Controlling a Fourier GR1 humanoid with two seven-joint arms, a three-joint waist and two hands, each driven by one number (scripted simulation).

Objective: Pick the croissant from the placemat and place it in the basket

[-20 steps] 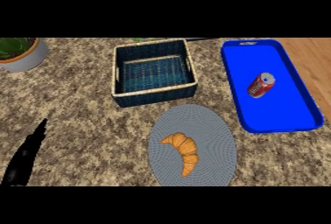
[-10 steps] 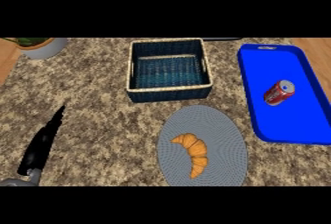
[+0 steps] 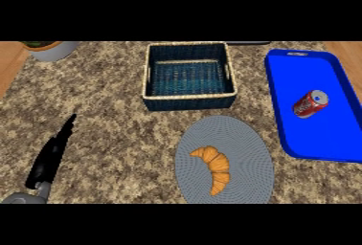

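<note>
The left robot hand is resting with fingers straight, holding nothing. The croissant is lying on the placemat well to its right, so any grasp should be wrapping its thick middle before lifting toward the basket.

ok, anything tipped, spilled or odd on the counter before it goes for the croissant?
No, the red soda can is standing upright in the blue plastic tray; no spill shows. The golden croissant sits on the grey oval placemat, the dark woven basket stands upright, and the left hand is open at the left edge.
</note>
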